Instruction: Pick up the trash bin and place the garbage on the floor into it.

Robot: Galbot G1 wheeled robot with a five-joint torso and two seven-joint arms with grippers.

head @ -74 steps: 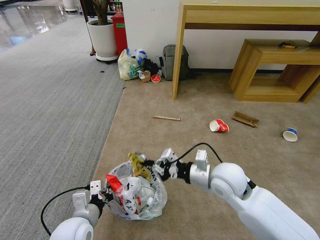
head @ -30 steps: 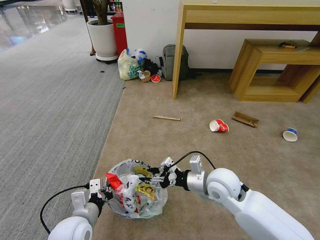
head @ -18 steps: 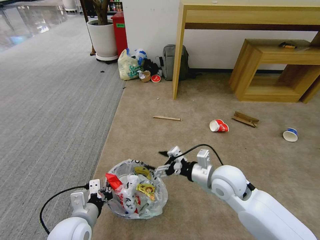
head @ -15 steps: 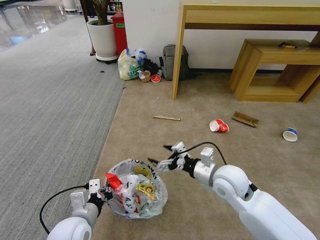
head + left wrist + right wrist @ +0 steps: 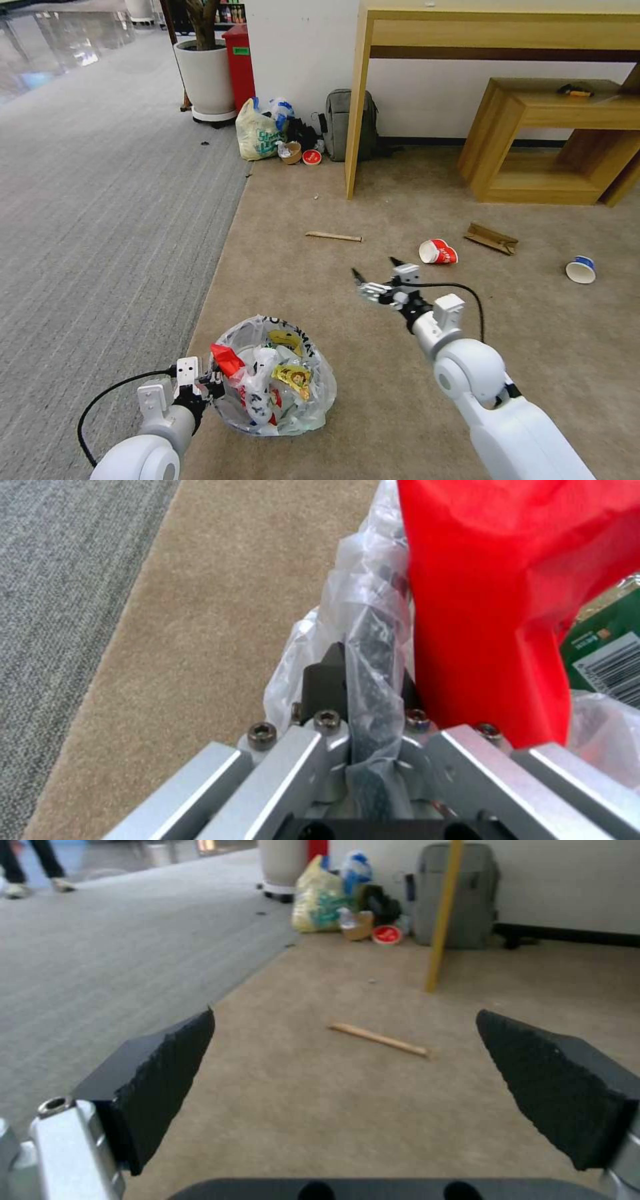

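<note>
Trash bin: small and round, lined with a crinkly translucent whitish plastic bag with black print along its rim — the letters cannot be read. It sits on the floor, a flat beige short-pile carpet, near the seam with the grey ribbed carpet. Contents: a red wrapper standing up at the rim, a yellow packet with a printed figure, crumpled white plastic. In the left wrist view a green pack with a barcode label lies beside the smooth red wrapper.

Left gripper: at the bin's left rim, jaws closed on the rim with the bag film pinched between them; dark pads, bolted aluminium frame.

Right gripper: raised over the beige carpet, well apart from the bin, jaws wide open and holding nothing. Pads are black, wedge-shaped, finely ribbed.

Garbage on the floor: a thin pale wooden stick, also seen between the open pads; a red and white paper cup on its side, print unreadable; a flat brown cardboard scrap; a blue and white paper cup on its side.

By the wall — a yellow-green printed shopping bag and a grey backpack next to the leg of the pale wooden desk.
</note>
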